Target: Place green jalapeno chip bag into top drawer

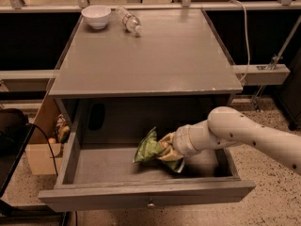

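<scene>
The top drawer (141,194) of the grey cabinet is pulled open, its flat front panel and small knob facing me. The green jalapeno chip bag (148,147) is inside the drawer, tilted, just above the drawer floor near its middle. My gripper (165,150) reaches in from the right on a white arm and is shut on the right side of the bag. The bag's right side is partly hidden behind the gripper.
On the cabinet top (150,55) stand a white bowl (96,16) and a clear plastic bottle (129,20) lying on its side at the back left. A cardboard box (40,147) sits on the floor left of the cabinet. A cable hangs at the back right.
</scene>
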Action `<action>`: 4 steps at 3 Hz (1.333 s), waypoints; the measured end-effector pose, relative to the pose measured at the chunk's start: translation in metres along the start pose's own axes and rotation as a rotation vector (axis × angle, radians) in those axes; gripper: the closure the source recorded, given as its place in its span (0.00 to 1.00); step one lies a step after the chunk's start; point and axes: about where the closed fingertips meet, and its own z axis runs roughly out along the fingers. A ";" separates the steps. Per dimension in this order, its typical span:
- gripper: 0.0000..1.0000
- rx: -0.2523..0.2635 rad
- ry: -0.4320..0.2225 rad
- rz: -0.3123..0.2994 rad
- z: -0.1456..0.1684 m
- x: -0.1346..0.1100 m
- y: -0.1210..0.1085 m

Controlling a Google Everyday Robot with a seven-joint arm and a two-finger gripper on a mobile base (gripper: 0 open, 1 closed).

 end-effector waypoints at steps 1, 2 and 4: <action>0.97 -0.008 0.016 0.002 0.008 0.010 0.000; 0.73 -0.008 0.016 0.002 0.008 0.010 0.000; 0.26 -0.008 0.016 0.002 0.008 0.010 0.000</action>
